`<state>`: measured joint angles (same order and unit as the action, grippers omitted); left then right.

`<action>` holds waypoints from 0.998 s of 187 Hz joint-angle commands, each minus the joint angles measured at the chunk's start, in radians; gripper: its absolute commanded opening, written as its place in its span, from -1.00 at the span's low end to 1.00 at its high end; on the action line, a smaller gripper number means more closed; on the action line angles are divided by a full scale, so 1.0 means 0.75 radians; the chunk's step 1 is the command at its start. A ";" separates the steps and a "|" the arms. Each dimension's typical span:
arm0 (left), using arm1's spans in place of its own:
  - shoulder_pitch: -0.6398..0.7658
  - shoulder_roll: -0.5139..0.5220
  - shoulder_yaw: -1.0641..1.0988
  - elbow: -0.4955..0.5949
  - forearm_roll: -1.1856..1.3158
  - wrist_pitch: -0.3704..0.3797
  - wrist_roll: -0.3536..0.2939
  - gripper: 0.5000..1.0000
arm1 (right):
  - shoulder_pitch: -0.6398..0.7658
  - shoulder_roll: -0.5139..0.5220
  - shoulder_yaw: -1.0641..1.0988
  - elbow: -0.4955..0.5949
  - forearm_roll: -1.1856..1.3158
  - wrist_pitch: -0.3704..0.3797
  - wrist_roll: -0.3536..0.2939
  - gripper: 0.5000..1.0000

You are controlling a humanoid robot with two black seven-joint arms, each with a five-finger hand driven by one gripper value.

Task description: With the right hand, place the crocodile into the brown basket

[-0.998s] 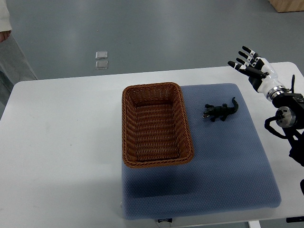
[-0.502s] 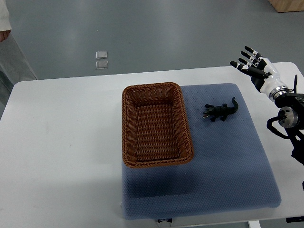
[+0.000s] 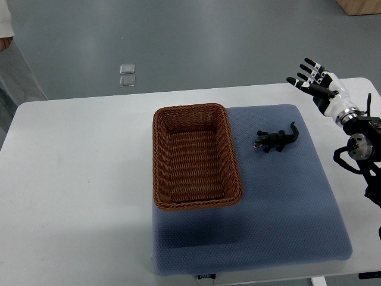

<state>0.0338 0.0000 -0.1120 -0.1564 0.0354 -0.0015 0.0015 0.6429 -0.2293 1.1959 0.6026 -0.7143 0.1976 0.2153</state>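
Observation:
A small dark green toy crocodile (image 3: 277,139) lies on the blue mat (image 3: 280,208), just right of the brown wicker basket (image 3: 162,161), which holds nothing. My right hand (image 3: 314,80) hovers above the table's far right corner, fingers spread, holding nothing. It is up and to the right of the crocodile, well apart from it. The right forearm (image 3: 360,143) runs down along the right edge. No left arm shows.
The mat lies on a white table (image 3: 77,196). A person's sleeve and hand (image 3: 6,27) show at the top left corner. Two small square plates (image 3: 127,75) lie on the grey floor beyond the table.
My right hand has shifted only slightly near the far right corner, first a little right, then back left. The crocodile and basket have not moved.

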 commanded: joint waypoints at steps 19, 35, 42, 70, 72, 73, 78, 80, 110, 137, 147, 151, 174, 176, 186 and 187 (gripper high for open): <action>0.000 0.000 0.000 0.000 0.000 0.000 0.000 1.00 | 0.010 -0.026 -0.038 0.043 -0.015 0.002 -0.001 0.71; 0.000 0.000 0.000 0.000 0.000 0.000 0.000 1.00 | 0.020 -0.066 -0.116 0.076 -0.029 0.002 -0.001 0.71; 0.000 0.000 0.000 0.000 0.000 0.000 0.000 1.00 | 0.024 -0.099 -0.169 0.096 -0.058 0.002 0.001 0.70; 0.000 0.000 0.000 0.000 0.000 0.000 0.000 1.00 | 0.080 -0.185 -0.326 0.154 -0.295 0.019 0.028 0.70; 0.000 0.000 0.000 0.000 0.000 0.000 0.000 1.00 | 0.084 -0.189 -0.332 0.156 -0.311 0.023 0.030 0.70; 0.000 0.000 0.000 0.000 0.000 0.000 0.000 1.00 | 0.084 -0.189 -0.333 0.156 -0.312 0.023 0.030 0.70; 0.000 0.000 0.000 -0.002 0.000 0.000 0.000 1.00 | 0.088 -0.203 -0.349 0.164 -0.356 0.037 0.040 0.70; 0.000 0.000 0.000 0.000 0.000 0.000 0.000 1.00 | 0.090 -0.208 -0.355 0.166 -0.371 0.043 0.044 0.70; 0.000 0.000 0.000 0.000 0.000 0.000 0.000 1.00 | 0.135 -0.273 -0.447 0.207 -0.608 0.145 0.065 0.70; 0.000 0.000 0.000 0.000 0.000 0.000 0.000 1.00 | 0.172 -0.357 -0.604 0.250 -0.835 0.164 0.116 0.70; 0.000 0.000 0.000 0.000 0.000 0.000 0.000 1.00 | 0.184 -0.381 -0.678 0.274 -0.925 0.162 0.134 0.70; 0.000 0.000 0.000 0.000 0.000 0.000 0.000 1.00 | 0.188 -0.390 -0.699 0.281 -0.952 0.160 0.138 0.70; 0.000 0.000 0.000 0.000 0.000 0.000 0.000 1.00 | 0.200 -0.420 -0.803 0.313 -1.058 0.137 0.144 0.70; 0.000 0.000 0.000 0.000 0.000 0.000 0.000 1.00 | 0.202 -0.420 -0.811 0.313 -1.064 0.133 0.144 0.70; 0.000 0.000 0.000 0.000 0.000 0.000 0.000 1.00 | 0.210 -0.420 -0.852 0.315 -1.099 0.107 0.147 0.70; 0.000 0.000 0.000 0.000 0.000 0.000 0.000 1.00 | 0.215 -0.420 -0.860 0.317 -1.105 0.101 0.147 0.70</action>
<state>0.0337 0.0000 -0.1120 -0.1565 0.0353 -0.0015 0.0015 0.7911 -0.5390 0.6110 0.8313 -1.4891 0.3035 0.3229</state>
